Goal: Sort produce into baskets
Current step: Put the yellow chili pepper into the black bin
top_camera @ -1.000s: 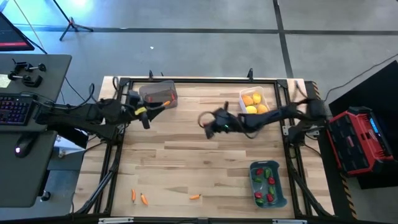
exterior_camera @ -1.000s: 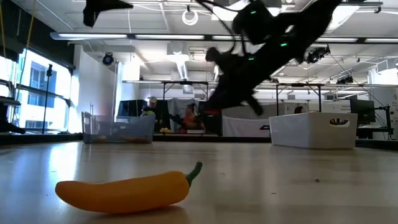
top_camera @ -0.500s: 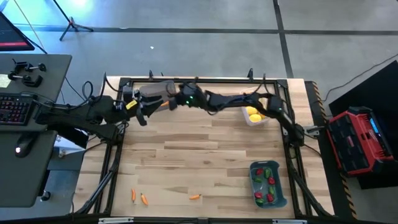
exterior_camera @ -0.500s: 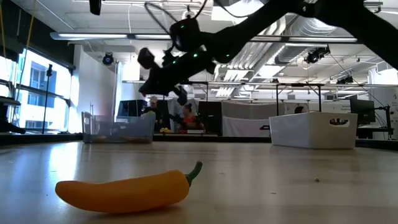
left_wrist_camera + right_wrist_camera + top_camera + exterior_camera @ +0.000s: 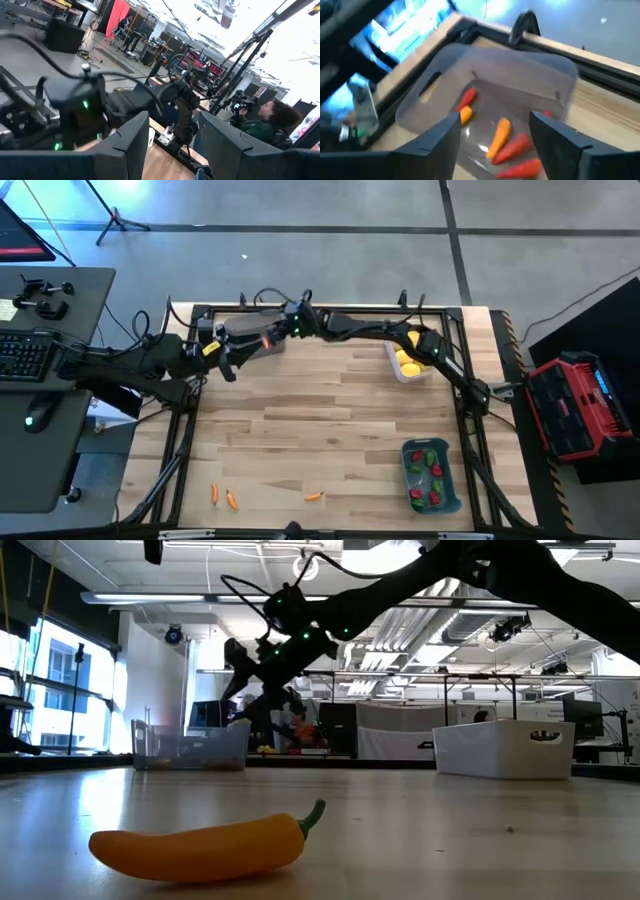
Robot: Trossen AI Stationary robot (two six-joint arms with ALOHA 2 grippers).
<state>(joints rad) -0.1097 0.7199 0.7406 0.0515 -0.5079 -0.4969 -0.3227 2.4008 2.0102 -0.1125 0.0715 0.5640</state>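
Right wrist view only: peppers [image 5: 500, 136] inside grey bin [image 5: 555, 75].

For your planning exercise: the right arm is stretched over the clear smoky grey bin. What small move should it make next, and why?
Probably lift the right gripper away from the clear smoky grey plastic bin. Its fingers stand apart with nothing between them, small red and orange peppers already lie in that bin, and three tiny orange peppers remain loose at the wooden table's near edge.
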